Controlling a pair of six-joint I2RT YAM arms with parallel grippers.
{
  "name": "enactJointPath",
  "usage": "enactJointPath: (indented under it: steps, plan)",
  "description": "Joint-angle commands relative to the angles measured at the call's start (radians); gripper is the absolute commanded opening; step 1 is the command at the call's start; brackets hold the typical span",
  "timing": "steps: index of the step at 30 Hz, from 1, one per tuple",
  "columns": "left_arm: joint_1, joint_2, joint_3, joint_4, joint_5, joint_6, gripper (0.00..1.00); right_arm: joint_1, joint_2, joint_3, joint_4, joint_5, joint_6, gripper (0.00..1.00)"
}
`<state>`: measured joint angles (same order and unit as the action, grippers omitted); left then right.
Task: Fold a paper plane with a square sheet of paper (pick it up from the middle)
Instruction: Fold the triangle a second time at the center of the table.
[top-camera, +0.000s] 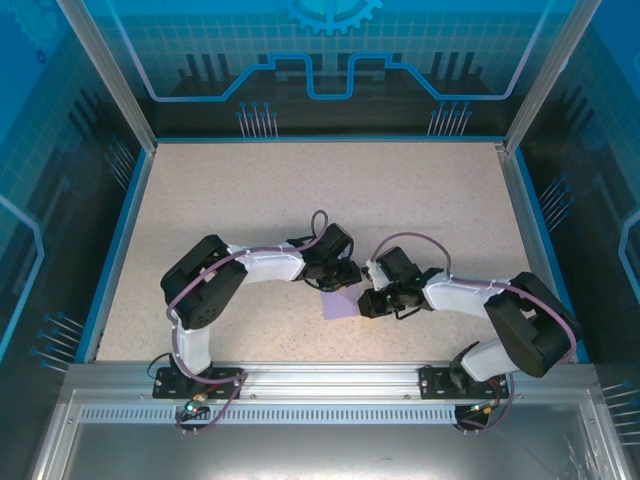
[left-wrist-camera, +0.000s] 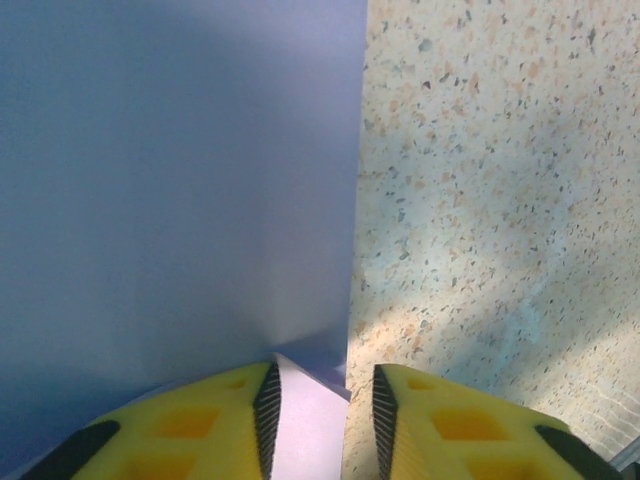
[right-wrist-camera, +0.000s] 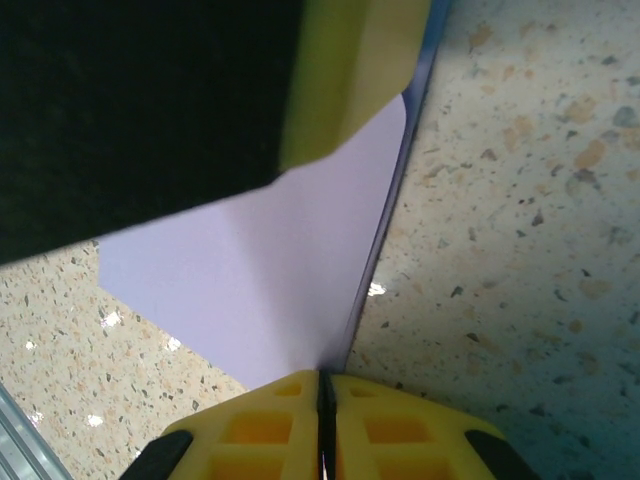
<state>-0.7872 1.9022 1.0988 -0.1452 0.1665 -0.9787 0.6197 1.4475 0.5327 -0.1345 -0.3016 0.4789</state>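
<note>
Where the two arms (top-camera: 270, 265) meet at the near middle of the tabletop (top-camera: 300, 190), much of the paper (top-camera: 338, 304) is covered from above. A small lilac patch shows between the claws, its outline cut off by both.

Item: paper. Pale lilac, plain. From the left wrist, one part stands up like a wall (left-wrist-camera: 180, 180), its top and left edges out of frame, and a lower flap lies flat at its foot. How sharp the fold between them is cannot be made out. From the right wrist, a flat pointed panel (right-wrist-camera: 290, 270) lies on the tabletop, with a raised edge running up beside it.

Item: right claw (right-wrist-camera: 322, 385). Yellow pads pressed together with no gap, the paper's edge pinched between them.

Item: left claw (left-wrist-camera: 322, 400). Pads apart by a narrow gap. The lower flap and its edge lie in that gap, and neither pad is seen pressing it. From the right wrist, one yellow finger (right-wrist-camera: 350, 80) and a dark body overhang the paper and hide its upper part.

Item: surroundings. Speckled beige tabletop with a blue rim (top-camera: 115, 250). Blue printed walls (top-camera: 330, 60) and metal posts (top-camera: 105, 70). Slotted rail (top-camera: 320, 412) at the near edge, carrying both arm bases. Purple cables (top-camera: 320, 222) looped over the arms.
</note>
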Motion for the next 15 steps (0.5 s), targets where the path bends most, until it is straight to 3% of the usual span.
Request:
enactJointPath:
  steps: [1,15]
  plan:
    - [0.008,-0.047,0.028,-0.050,-0.048,0.036,0.36,0.034,0.072,-0.017,-0.030,0.075,0.005,0.10]
    - [0.008,-0.153,0.019,-0.142,-0.084,0.106,0.39,0.035,0.079,-0.011,-0.040,0.081,0.009,0.10]
